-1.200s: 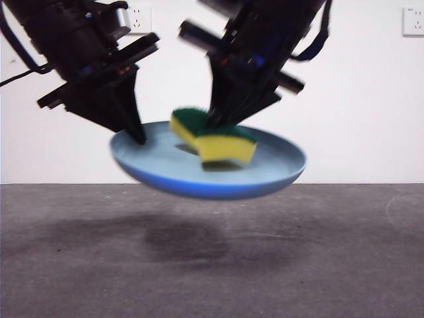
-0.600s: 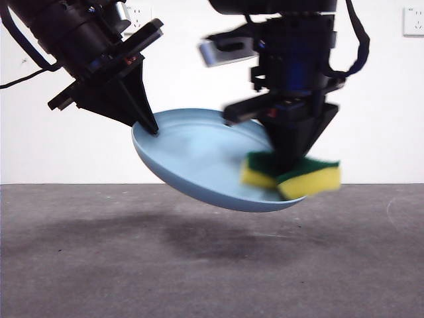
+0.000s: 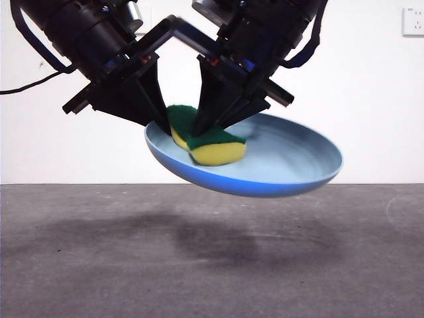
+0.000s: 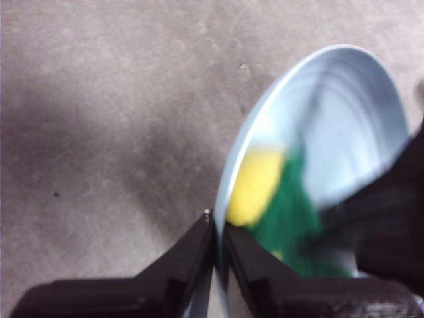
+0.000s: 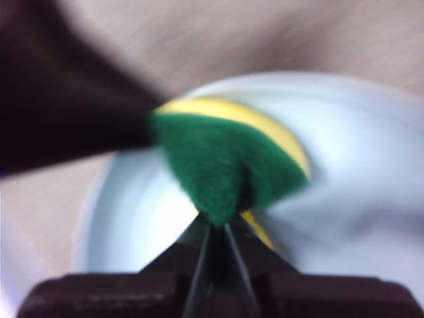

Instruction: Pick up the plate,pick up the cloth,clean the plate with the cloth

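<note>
Grey table (image 3: 79, 265), white wall (image 3: 377, 99), socket (image 3: 413, 21)

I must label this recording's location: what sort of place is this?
Probably a lab or test room, not a kitchen: a bare grey table, a plain white wall with a socket, and only a plate and sponge held in the air.

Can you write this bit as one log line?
left gripper: holds plate rim, airborne | right gripper: presses sponge on plate
</note>
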